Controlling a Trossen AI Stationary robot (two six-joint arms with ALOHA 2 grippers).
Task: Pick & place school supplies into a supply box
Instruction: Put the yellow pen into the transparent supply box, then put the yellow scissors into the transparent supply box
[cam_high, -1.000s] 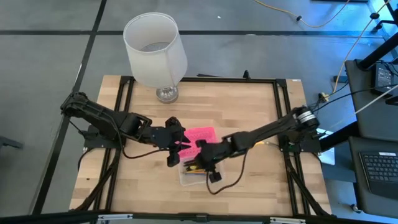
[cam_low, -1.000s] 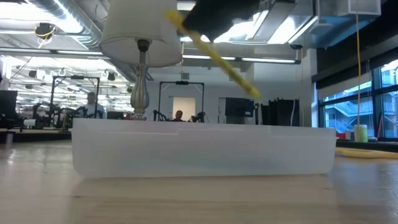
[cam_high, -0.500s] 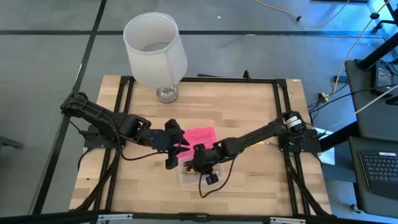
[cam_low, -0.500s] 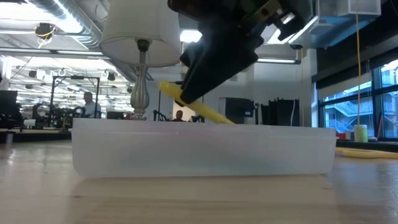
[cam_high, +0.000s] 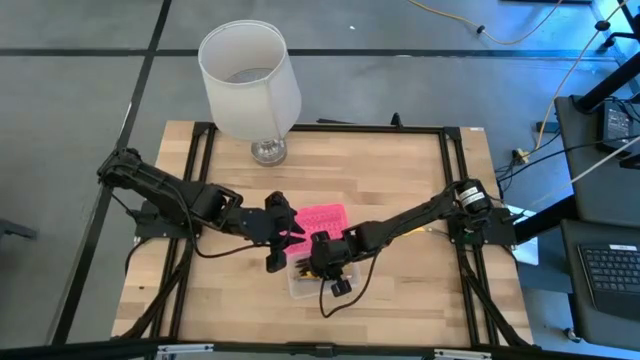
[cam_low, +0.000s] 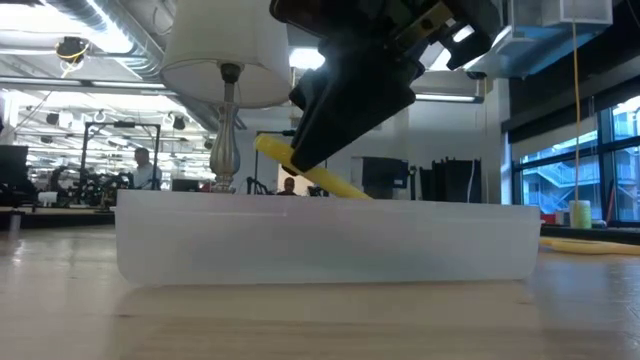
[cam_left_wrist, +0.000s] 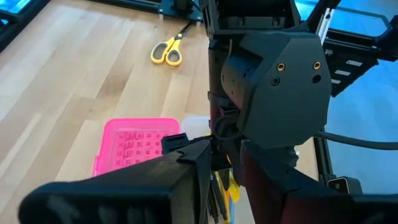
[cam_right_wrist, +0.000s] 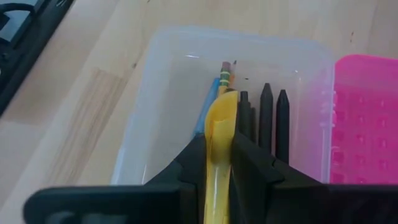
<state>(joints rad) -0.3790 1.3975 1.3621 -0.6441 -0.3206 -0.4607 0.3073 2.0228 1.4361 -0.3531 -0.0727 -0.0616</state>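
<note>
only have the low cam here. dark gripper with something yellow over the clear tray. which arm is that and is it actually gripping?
Observer: That's the right gripper. Its wrist view shows both fingers clamped on a yellow pen.
Operator: anything already in the tray?
Observer: Yes. The supply box holds three black pens, a yellow pencil and a blue one beside it.
Operator: where's the lid?
Observer: The pink lid lies open flat on the far side of the box, seen from above.
Operator: other arm?
Observer: The left gripper hangs at the box's left edge, by the lid. Yellow-handled scissors lie on the table, outside the box.
</note>
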